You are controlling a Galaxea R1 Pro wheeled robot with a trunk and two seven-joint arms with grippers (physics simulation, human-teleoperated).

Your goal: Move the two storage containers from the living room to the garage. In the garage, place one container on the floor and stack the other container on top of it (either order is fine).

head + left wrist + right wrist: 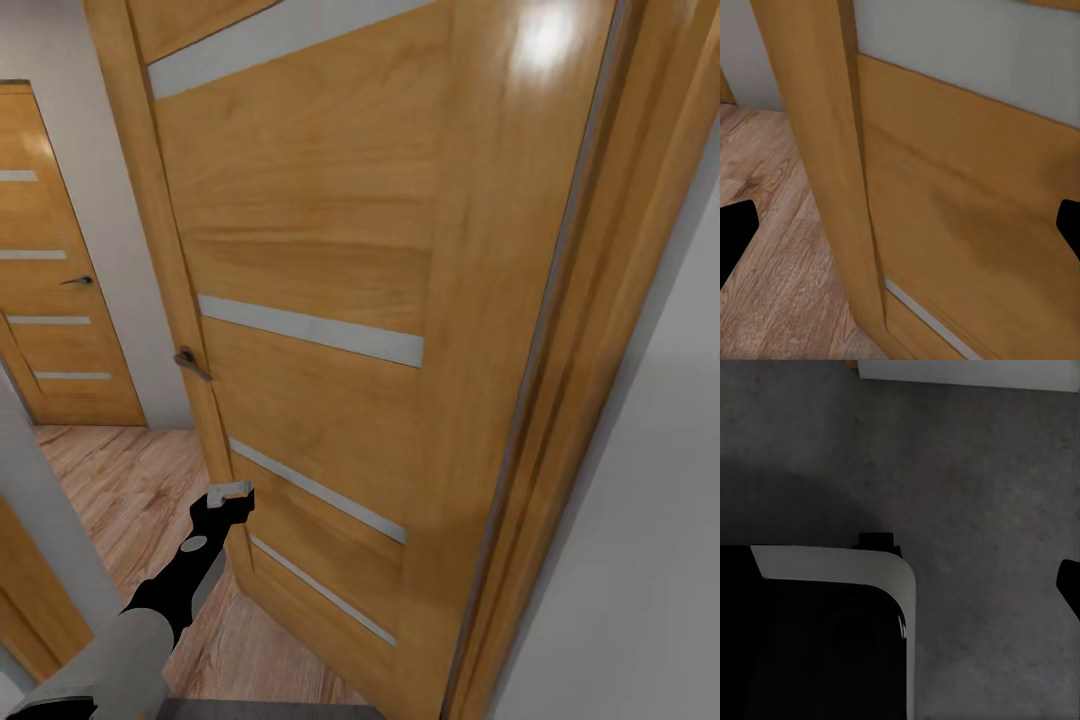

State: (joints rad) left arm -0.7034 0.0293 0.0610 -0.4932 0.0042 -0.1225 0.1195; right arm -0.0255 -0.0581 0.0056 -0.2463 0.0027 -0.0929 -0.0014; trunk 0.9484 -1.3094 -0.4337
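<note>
- Wooden planks of light brown floor (120, 490) fill the 8 o'clock part of the head view, in a hallway with pale grey walls (650, 520).
- A big shiny orange-brown wooden door with thin grey glass strips (330, 300) stands very close in front, swung open, and takes up most of the head view.
- Its small dark metal door handle (190, 362) sticks out from the door's edge, at about 9 o'clock from the middle of the view.
- A second orange-brown wooden door with grey strips (60, 300) stands shut far back at 9 o'clock, with its own little dark handle (78, 281).
- The black and grey left arm (150, 620) reaches up from 7 o'clock toward the big door's edge.
- The left pincer (230, 492) is just beside the door's edge, below the handle. In the left wrist view its two black fingertips (735, 232) are far apart, with the door edge between them, and it has hold of nothing.
- The right wrist view looks down at dark grey rough concrete floor (982, 495), with a black and white part of the robot (832, 615) in front.
- One black fingertip of the right pincer (1069, 585) shows at the side. I cannot tell how wide it is open.
- I cannot tell where the two containers are.
</note>
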